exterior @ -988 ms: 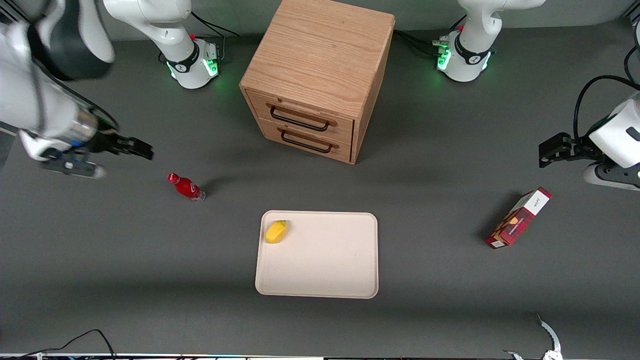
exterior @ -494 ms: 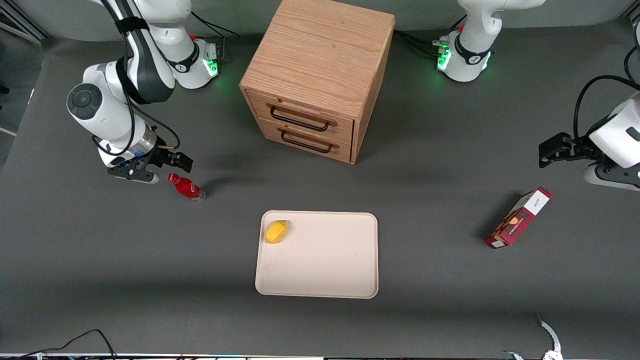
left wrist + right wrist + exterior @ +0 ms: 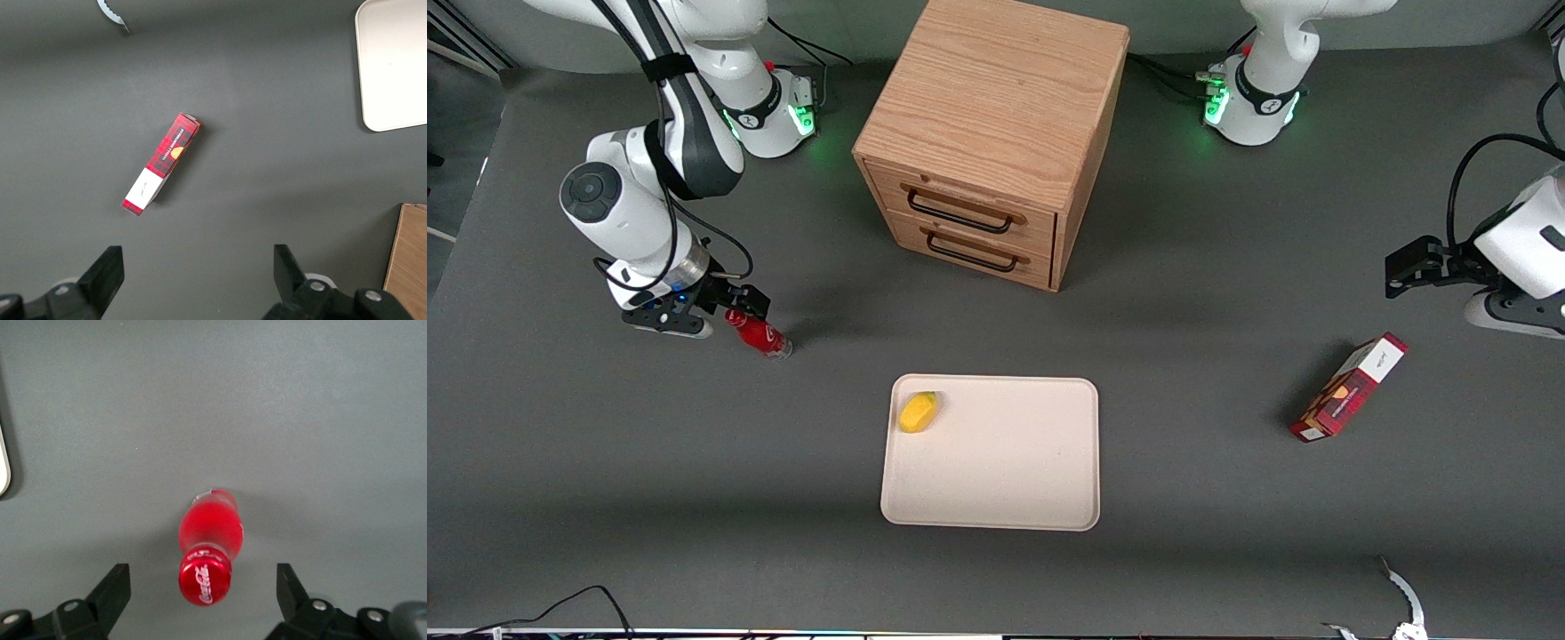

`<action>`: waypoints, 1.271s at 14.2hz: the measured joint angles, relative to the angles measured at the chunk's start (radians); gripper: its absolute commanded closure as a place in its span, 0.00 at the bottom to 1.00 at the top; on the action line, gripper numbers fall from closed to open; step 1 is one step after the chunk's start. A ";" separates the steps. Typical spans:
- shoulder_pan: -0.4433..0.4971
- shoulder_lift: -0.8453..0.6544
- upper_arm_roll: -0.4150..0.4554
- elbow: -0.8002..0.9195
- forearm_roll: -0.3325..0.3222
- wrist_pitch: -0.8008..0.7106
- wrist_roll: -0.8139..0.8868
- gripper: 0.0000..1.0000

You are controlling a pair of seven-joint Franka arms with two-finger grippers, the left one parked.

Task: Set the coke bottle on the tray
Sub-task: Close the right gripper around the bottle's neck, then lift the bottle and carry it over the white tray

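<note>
Coke bottle stood upright on the grey table, toward the working arm's end and well apart from the tray. You had the gripper above its red cap, and in the right wrist view the two fingers were spread wide, one on each side of the bottle, holding nothing.

For this step, I think you should have lowered straight down until the pads reached the red body below the cap, with the bottle kept midway between the fingers. The cap is narrow and smooth (a grip there would probably slip), and a small push from one finger could tip such a light bottle. Close gently, then lift before moving sideways.

The right arm reached down from its base, with the wrist turned so that the fingers pointed at the table.

Farther along the table, the tray lay nearer to the front camera than the wooden cabinet, with a yellow thing in one corner. A red-and-white box lay toward the parked arm's end.
</note>
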 measured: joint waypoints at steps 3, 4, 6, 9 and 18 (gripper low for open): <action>-0.001 0.009 -0.003 0.000 -0.010 0.012 0.000 0.68; -0.001 0.009 -0.003 0.000 -0.010 0.012 0.000 0.87; -0.001 0.009 -0.003 0.000 -0.011 0.013 0.000 1.00; -0.001 0.009 -0.003 0.002 -0.012 0.013 0.000 1.00; 0.001 -0.035 -0.002 0.569 0.043 -0.633 -0.022 1.00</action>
